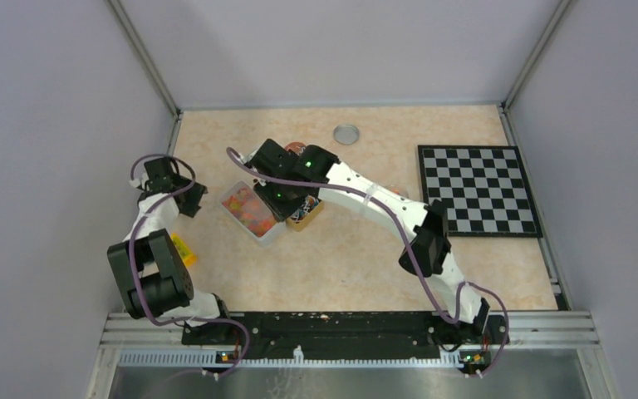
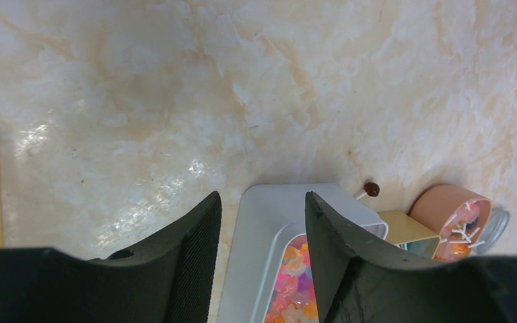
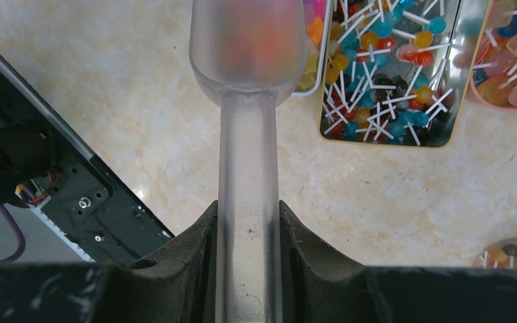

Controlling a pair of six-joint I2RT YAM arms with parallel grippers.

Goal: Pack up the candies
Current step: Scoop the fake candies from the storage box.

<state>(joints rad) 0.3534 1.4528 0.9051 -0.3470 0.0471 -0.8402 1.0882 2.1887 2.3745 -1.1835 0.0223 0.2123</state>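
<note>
Tabletop [image 2: 175, 101], candies [image 2: 295, 282] partly behind left pincer [image 2: 261, 198]

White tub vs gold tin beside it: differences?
The white tub holds stickless pink and orange candies; the gold tin holds lollipops on white sticks. The tub has rounded white walls; the tin has thin gold ones. The scoop in the right gripper overlaps the tub, not the tin. Both are open, rectangular and side by side.

no readable text anywhere right now; just a faint embossed mark on the clear scoop handle [image 3: 249, 222], illegible
</note>
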